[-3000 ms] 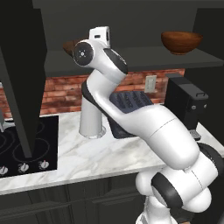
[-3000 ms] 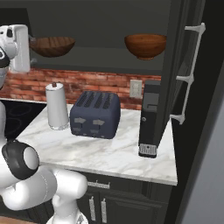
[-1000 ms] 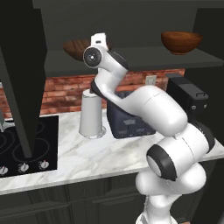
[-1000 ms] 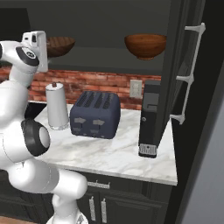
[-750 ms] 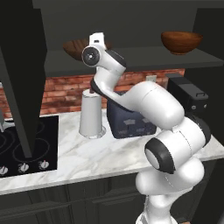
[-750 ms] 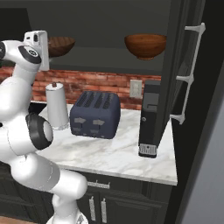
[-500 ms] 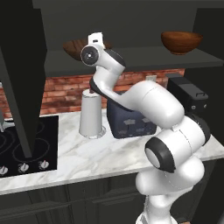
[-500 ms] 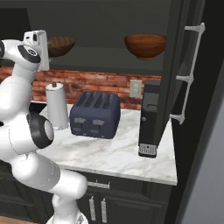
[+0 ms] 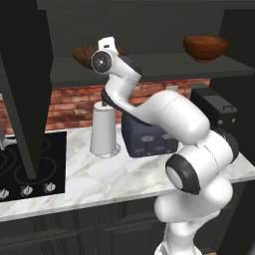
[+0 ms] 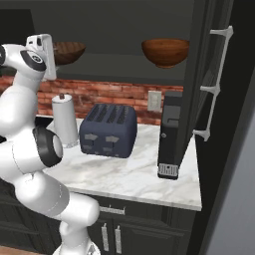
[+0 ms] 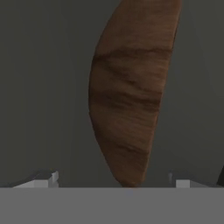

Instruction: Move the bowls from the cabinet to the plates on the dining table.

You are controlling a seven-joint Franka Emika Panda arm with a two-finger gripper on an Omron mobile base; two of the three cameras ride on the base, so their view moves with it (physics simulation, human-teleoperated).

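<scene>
Right now, nearest the base, the marble tabletop (image 9: 99, 174) carries a dark toaster (image 9: 149, 139), with a white paper-towel roll (image 9: 103, 130) just beside it at its 9 o'clock and a black appliance (image 9: 214, 107) at its 3 o'clock. A stove (image 9: 20, 164) sits at 9 o'clock in the left base view.

Over the last few seconds the arm's elbow has swung up and over the toaster. In the right base view the hand has slid toward 3 o'clock, closer to the left bowl (image 10: 67, 52). In the last second it barely moves.

In the hand view the tool (image 11: 114, 183) is wide open and holds nothing, its two tips at 7 and 5 o'clock. The left bowl's wooden side fills the space just ahead between them and appears turned on edge because the hand is rolled. Contact cannot be told, but it looks apart.

Both bowls sit on the cabinet shelf (image 9: 164, 62) above the brick wall. The left bowl is at 11 o'clock in the left base view, partly behind the hand, and the right bowl (image 9: 206, 47) is at 1 o'clock, untouched. The cabinet door (image 10: 214, 84) stands open at 3 o'clock in the right base view.

My read is that the approach is nearly done and the next move is a small push forward, then closing on the rim. Neither bowl is moved yet, so the task is at an early stage.
</scene>
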